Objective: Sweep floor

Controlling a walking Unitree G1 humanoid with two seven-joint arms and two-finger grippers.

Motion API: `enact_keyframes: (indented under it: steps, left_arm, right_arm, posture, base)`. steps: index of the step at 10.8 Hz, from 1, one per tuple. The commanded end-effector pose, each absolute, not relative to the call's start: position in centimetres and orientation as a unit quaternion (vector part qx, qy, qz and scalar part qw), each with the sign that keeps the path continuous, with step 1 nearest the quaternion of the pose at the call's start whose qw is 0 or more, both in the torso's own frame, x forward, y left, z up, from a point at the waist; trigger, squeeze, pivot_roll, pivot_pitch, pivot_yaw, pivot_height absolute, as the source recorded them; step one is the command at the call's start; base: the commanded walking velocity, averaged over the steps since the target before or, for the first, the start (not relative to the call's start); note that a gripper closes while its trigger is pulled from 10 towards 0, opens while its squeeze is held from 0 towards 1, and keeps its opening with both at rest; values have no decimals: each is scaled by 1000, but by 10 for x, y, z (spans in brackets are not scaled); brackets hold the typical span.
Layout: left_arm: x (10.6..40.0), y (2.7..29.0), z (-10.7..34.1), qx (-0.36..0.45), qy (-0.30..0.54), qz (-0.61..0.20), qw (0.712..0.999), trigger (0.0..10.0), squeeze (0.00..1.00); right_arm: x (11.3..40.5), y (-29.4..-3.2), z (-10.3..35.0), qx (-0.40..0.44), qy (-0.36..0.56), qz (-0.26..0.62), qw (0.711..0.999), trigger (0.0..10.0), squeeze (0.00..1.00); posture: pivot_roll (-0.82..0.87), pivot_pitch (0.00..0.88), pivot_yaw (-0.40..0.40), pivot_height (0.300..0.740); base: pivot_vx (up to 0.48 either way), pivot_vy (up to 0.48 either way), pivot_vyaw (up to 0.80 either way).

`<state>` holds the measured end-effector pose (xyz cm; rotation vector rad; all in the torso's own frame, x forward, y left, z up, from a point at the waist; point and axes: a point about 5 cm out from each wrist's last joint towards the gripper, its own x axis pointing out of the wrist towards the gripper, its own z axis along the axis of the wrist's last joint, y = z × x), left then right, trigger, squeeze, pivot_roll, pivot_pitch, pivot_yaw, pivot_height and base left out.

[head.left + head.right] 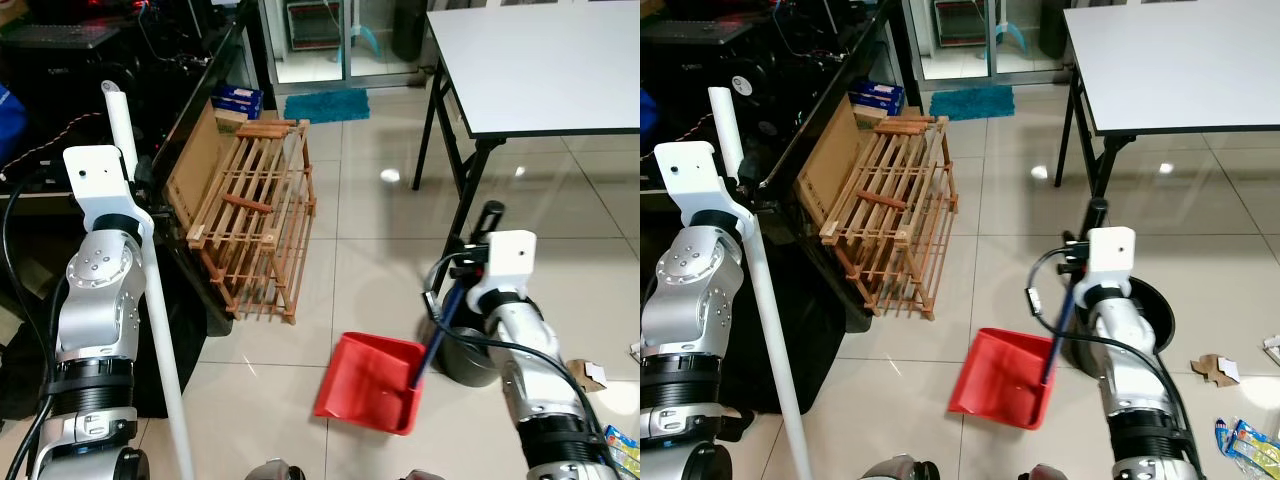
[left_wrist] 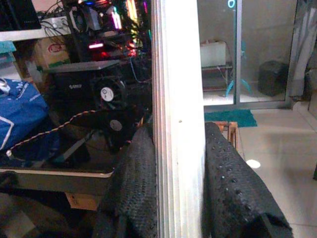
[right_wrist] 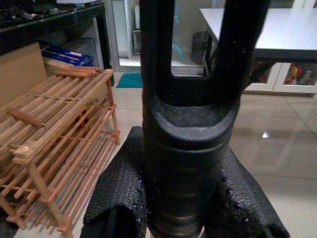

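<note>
We clamp our left gripper (image 2: pixel 178 183) on the white broom pole (image 1: pixel 150 290) and our right gripper (image 3: pixel 181 198) on the red dustpan's (image 1: pixel 368 382) dark handle (image 1: pixel 437 335), its mouth away from the litter (image 1: pixel 1238 435) near right.

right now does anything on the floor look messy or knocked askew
Yes. The wooden rack stands upright beside the black desk, but scraps of litter lie on the tiles beside the right arm.
</note>
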<state>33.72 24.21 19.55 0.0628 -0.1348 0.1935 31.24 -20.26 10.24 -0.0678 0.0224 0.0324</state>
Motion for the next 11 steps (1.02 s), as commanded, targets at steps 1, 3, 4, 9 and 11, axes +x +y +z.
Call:
enact_keyframes:
  steps: [1,3,4,9,11]
  left_arm:
    - [340,242,207,44,-90,93,991,10000,0]
    - [345,239,207,57,-92,77,991,10000,0]
    - [354,244,220,67,-109,79,989,10000,0]
    - [384,256,285,127,-180,89,971,10000,0]
    - [388,255,300,133,-202,100,965,10000,0]
  right_arm:
    - [317,-199,112,-29,-14,22,999,10000,0]
    - [317,-192,110,-26,-9,35,999,10000,0]
    - [318,-191,110,-24,-10,35,999,10000,0]
    - [317,-191,110,-20,-11,31,999,10000,0]
    - [319,-191,111,-19,-14,31,999,10000,0]
  posture:
    - [-161,84,121,740]
    - [-152,86,116,740]
    - [-154,82,118,740]
    - [-171,77,128,740]
    - [-171,77,127,740]
  base:
    - [0,0,0]
    - [0,0,0]
    - [0,0,0]
    - [0,0,0]
    - [0,0,0]
